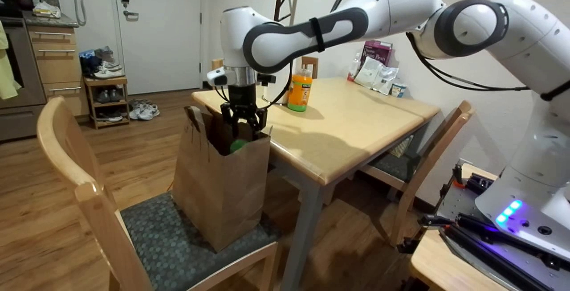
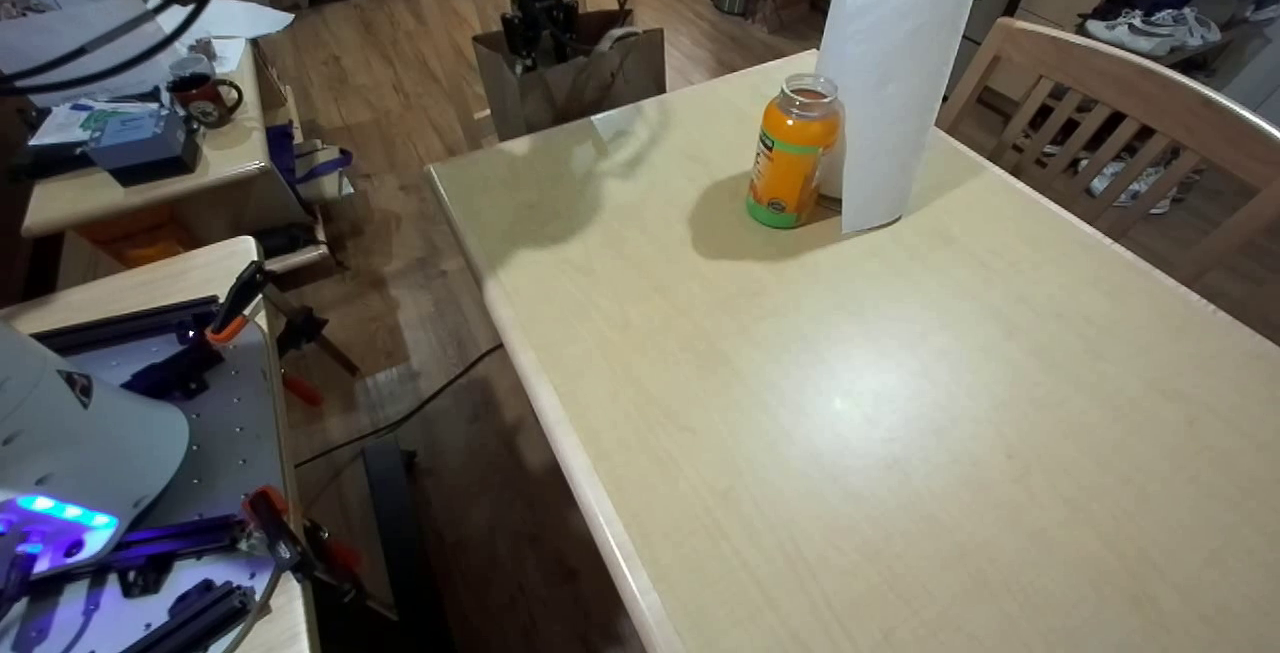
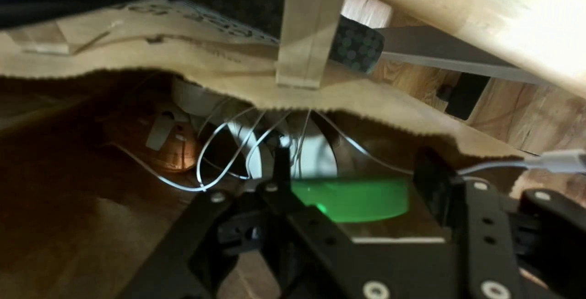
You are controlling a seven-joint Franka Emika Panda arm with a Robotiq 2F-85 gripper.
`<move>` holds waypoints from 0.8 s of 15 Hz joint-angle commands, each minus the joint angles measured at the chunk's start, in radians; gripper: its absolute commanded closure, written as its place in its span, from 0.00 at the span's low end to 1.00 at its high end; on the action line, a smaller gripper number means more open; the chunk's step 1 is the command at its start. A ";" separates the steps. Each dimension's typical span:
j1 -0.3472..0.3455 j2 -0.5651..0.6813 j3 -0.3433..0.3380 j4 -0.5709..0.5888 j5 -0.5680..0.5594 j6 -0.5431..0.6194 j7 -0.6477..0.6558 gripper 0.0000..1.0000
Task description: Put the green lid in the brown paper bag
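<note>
The brown paper bag [image 1: 222, 193] stands upright on the chair seat with its top open; it also shows beyond the table in an exterior view [image 2: 630, 68]. My gripper [image 1: 246, 134] points down into the bag's mouth; it also shows in an exterior view [image 2: 540, 48]. The green lid [image 1: 238, 145] is just below the fingertips, inside the bag's opening. In the wrist view the lid [image 3: 361, 200] is blurred between the spread fingers [image 3: 355, 159]. A gap shows between the lid and the right finger; the left finger overlaps its edge. The lid is hidden in an exterior view.
The table [image 1: 356, 117] edge is close beside the bag. An orange bottle [image 2: 795, 153] and a paper towel roll [image 2: 895, 83] stand on the table. The chair back [image 1: 75, 148] rises beside the bag. White cables [image 3: 229, 161] and other items lie inside the bag.
</note>
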 commanded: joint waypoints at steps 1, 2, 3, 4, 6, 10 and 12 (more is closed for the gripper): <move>-0.004 0.068 0.015 0.092 0.034 -0.034 -0.030 0.55; -0.003 0.081 0.014 0.104 0.038 -0.042 -0.024 0.55; -0.009 0.083 0.017 0.096 0.040 -0.042 -0.013 0.55; -0.009 0.091 0.015 0.104 0.041 -0.043 -0.008 0.07; -0.007 0.099 0.010 0.115 0.036 -0.052 -0.003 0.03; 0.017 0.079 -0.008 0.170 0.017 -0.080 0.027 0.00; 0.037 0.068 -0.017 0.215 0.007 -0.096 0.047 0.00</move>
